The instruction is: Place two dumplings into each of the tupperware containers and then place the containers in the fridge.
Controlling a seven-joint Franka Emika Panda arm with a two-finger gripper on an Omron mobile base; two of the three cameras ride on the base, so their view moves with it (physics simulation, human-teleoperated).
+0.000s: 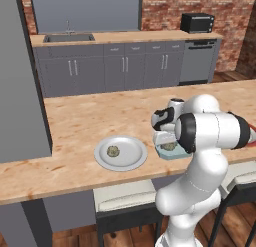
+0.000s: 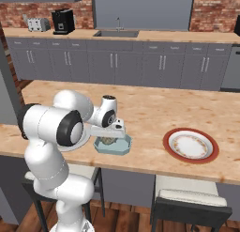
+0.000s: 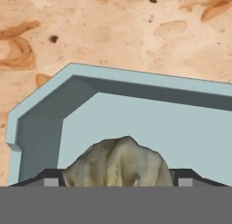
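A dumpling [image 3: 118, 162] is seen inside the blue tub [image 2: 113, 145] on the counter [image 2: 154, 109], between the tips of the wide-spread claw [image 3: 117, 181]; another dumpling [image 1: 113, 151] is left on the grey plate [image 1: 131, 161] beside it

The tabletop [image 1: 75, 121] looks like pale wood with brown knots and a matt finish. On it, the light blue container [image 3: 149, 114] seems smooth matt plastic. The dumpling [image 3: 118, 162] inside it is rough and wrinkled. The grey plate [image 1: 131, 158] beside the container looks smooth, slightly glossy.
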